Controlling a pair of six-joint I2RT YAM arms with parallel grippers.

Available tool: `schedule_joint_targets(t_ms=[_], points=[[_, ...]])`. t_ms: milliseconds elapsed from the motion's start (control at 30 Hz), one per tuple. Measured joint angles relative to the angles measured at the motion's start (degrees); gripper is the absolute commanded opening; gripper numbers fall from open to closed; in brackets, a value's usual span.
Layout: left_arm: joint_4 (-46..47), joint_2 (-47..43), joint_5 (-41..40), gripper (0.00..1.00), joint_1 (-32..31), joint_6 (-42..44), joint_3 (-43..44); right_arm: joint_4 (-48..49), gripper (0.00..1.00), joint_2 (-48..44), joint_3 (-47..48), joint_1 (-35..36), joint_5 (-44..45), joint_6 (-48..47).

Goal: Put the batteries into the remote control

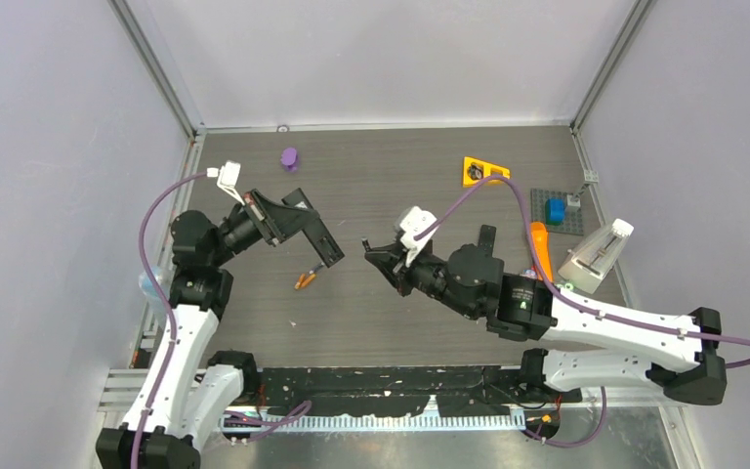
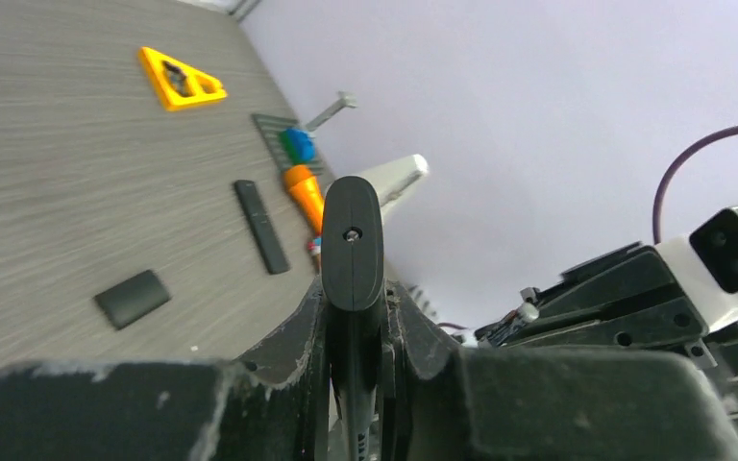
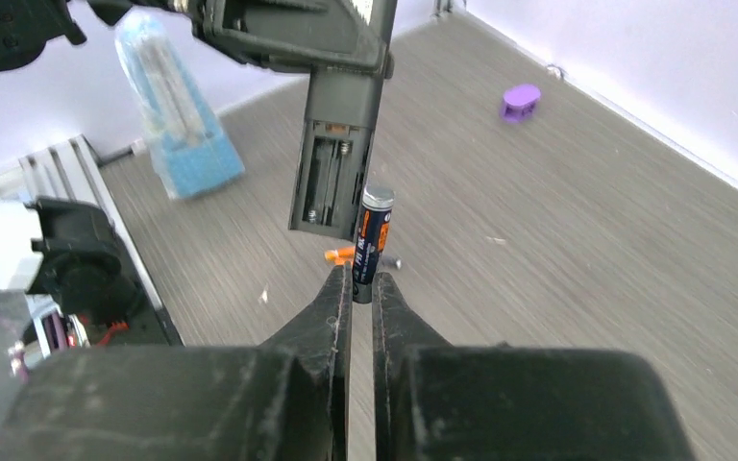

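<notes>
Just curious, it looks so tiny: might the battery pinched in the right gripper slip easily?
Probably. The battery is a smooth round cylinder and the right gripper pinches only its lower end, so it could pivot or slip. It looks rigid, unlikely to bend.

The left gripper [image 2: 354, 293] holds a remote [image 2: 352, 230] above the tabletop [image 1: 400, 186], left of centre. The right gripper [image 3: 363, 281] holds a battery [image 3: 377, 230] upright, just beside the remote's bay [image 3: 329, 182] but not in it. Orange-handled pliers [image 1: 305, 280] lie on the tabletop beneath the remote. To the right, a second remote [image 2: 260, 226] lies beside a stick [image 1: 541, 249], with a cover [image 2: 132, 298] apart from it. Behind the stick sits a plate [image 1: 570, 225] bearing a block [image 1: 555, 209]. A triangle [image 1: 483, 171] lies left of the plate.
</notes>
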Motion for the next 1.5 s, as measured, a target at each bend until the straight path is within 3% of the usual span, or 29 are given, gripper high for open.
schedule_joint_targets(t_ms=[200, 467, 700, 900, 1500], points=[[13.4, 3.6, -0.2, 0.0, -0.4, -16.0, -5.4, -17.7, 0.06, 9.0, 19.4, -0.4, -0.5, 0.6], [13.9, 4.4, -3.1, 0.0, -1.2, -24.3, -8.3, -39.0, 0.07, 19.5, 39.5, -3.9, -8.2, 4.3], [11.0, 3.0, -4.8, 0.0, -1.6, -25.5, -10.2, -52.2, 0.08, 28.9, 43.9, -4.6, -13.3, 4.9], [8.9, 1.4, -5.5, 0.0, -1.7, -24.7, -11.2, -57.7, 0.09, 34.5, 48.2, -4.6, -15.1, 5.2], [5.9, -2.0, -3.6, 0.0, -1.9, -18.4, -12.0, -63.8, 0.11, 41.0, 54.9, -4.9, -16.0, 6.3]])
